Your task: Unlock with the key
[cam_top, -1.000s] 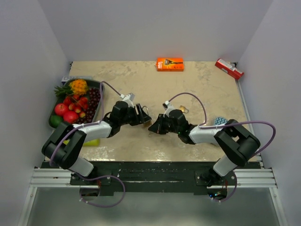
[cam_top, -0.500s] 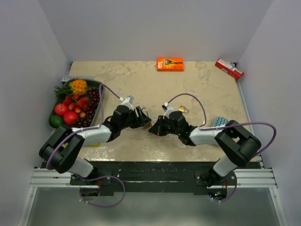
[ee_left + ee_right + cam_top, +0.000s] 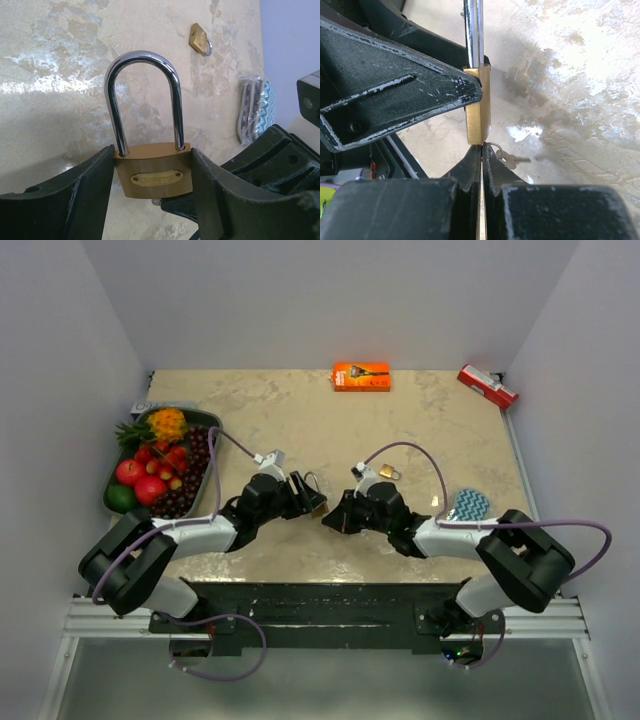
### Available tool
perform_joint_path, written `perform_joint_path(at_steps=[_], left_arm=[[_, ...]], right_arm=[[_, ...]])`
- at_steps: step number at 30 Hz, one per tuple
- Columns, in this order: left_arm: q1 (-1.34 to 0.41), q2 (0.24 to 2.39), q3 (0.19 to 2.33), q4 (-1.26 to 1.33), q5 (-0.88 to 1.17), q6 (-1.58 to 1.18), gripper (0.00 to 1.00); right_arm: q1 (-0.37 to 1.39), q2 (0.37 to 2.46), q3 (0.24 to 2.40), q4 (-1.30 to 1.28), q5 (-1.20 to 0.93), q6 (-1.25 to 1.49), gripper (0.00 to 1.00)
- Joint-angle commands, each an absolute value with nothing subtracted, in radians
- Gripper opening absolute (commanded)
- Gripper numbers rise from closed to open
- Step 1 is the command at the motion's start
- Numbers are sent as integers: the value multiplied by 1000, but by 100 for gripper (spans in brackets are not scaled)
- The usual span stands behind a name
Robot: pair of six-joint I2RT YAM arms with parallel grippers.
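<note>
Two grippers meet at the padlock, key at the keyway, shackle not yet free

Table: marbled top, both arms reaching in to mid-table, heads facing each other and nearly touching.

Left gripper: jaws part-way apart and clamped on the flanks of the brass padlock, lifted off the table top. Body upright in the left wrist view, label facing the camera.

Right gripper: jaws pressed fully together. Right wrist view shows a thin brass edge sandwiched between them, taken to be the key, pointing up at the underside of the lock body.

Shackle: both legs seated in the body, no gap showing. Lock reads as locked.

Key ring: small wire loop just beside the finger tips, right under the lock.

Spare padlock: lies on the table well apart, not involved.

Progress, judged: pick-up of lock and key done, alignment done or nearly so. Whether the blade has entered the keyway cannot be told, the junction is hidden by the fingers. Left to do: full insertion, the turn, shackle release
</note>
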State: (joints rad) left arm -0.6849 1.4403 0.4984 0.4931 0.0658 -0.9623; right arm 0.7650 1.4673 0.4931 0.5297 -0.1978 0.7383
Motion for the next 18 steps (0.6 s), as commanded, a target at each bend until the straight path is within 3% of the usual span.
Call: perform_joint_path(at_steps=[1, 18], left_arm=[[-735, 1376, 479, 581, 163, -1026, 0], [-750, 1356, 472, 606, 153, -1051, 0]], right_arm=[[749, 1379, 493, 637, -45, 707, 0], [756, 1342, 465, 657, -26, 681, 0]])
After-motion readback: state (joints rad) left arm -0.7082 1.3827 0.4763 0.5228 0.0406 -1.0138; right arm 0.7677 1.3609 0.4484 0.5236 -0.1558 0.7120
